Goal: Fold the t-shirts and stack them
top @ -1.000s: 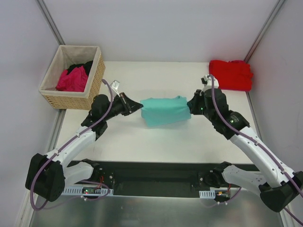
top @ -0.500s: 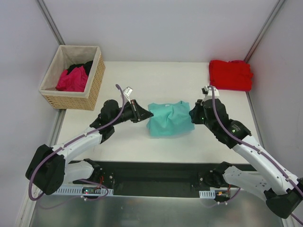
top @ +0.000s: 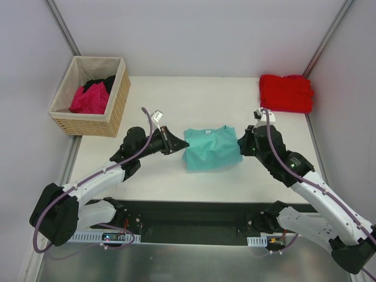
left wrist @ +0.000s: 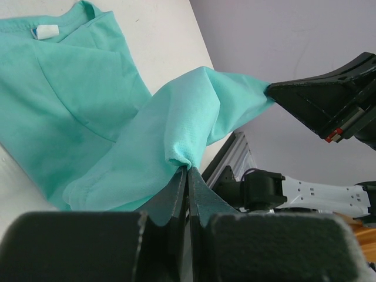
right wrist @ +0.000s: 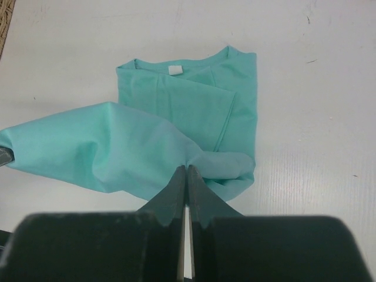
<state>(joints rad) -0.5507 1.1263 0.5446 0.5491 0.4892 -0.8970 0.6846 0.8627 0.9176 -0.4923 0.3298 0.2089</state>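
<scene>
Mid-frame on the tabletop (top: 176,100), the teal t-shirt (top: 207,150) lies with its raised edge stretched between the left fingers (left wrist: 174,197) and right fingers (right wrist: 174,197), both pinching it.

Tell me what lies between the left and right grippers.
The teal t-shirt spans the gap, pinched by the left gripper and the right gripper; the top view shows it.

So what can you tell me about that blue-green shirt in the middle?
The teal t-shirt is thin, soft-looking cloth with a stitched collar and a small white neck label. It sits partly folded near the middle of the white table, with its collar end lying flat. The other end is lifted. The left gripper and the right gripper each pinch a bunched bit of it, and the cloth sags loosely between them.
</scene>
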